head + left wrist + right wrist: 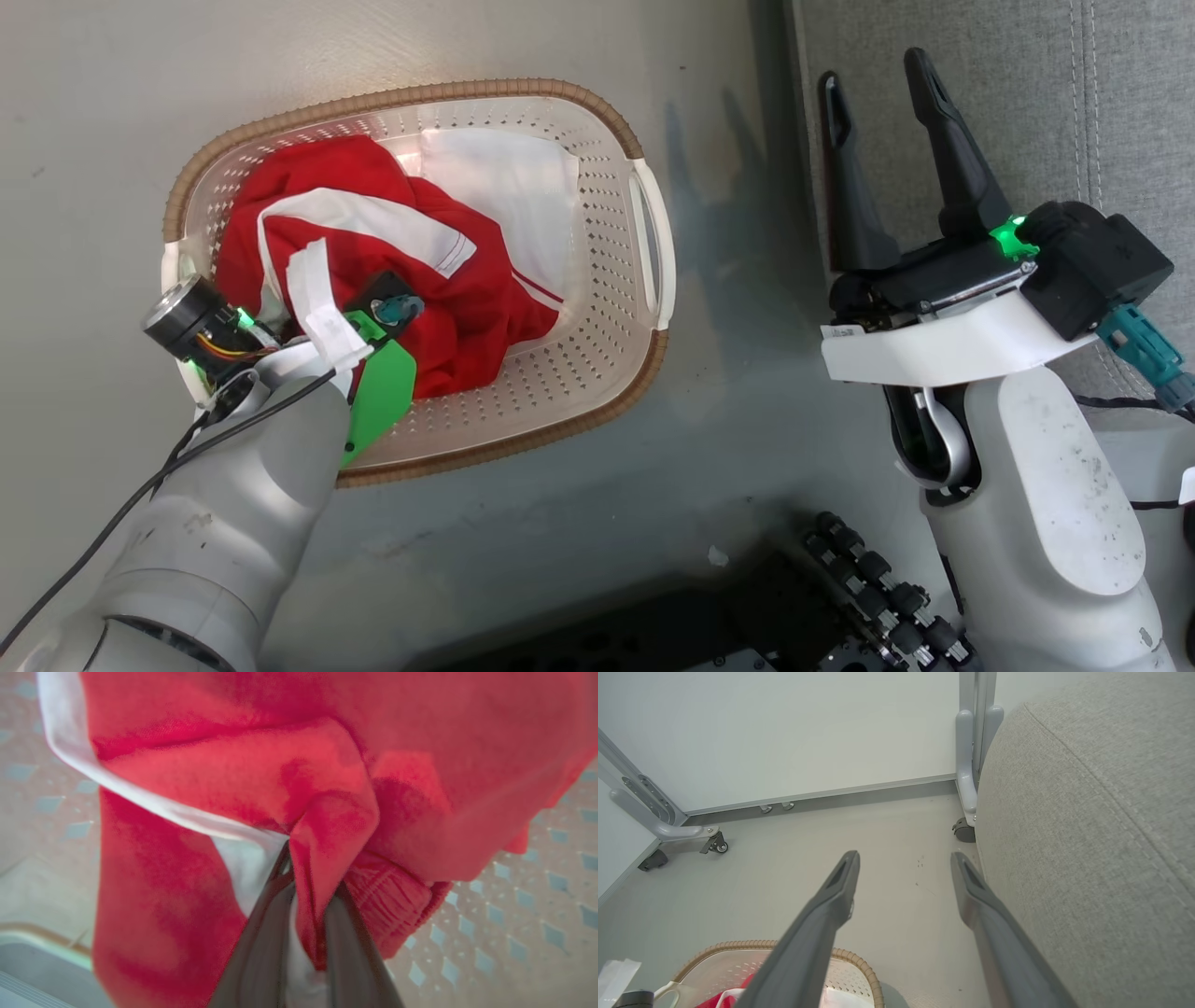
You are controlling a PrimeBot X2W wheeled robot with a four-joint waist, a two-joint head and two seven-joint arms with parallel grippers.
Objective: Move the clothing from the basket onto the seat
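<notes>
The basket, cream with a brown rim, stands on the floor at my left. The clothing, red with white stripes and a white panel, lies bunched inside it. My left arm reaches down into the basket over its near rim. In the left wrist view my left gripper is shut on a fold of the red clothing, pinched between both dark fingers. My right gripper stands open and holds nothing, beside the grey seat. In the right wrist view the right gripper is just left of the seat.
Pale floor separates the basket from the seat. A wheeled partition frame and white wall panels stand beyond the seat's corner, with another castor leg at the far left. My dark base lies at the bottom of the head view.
</notes>
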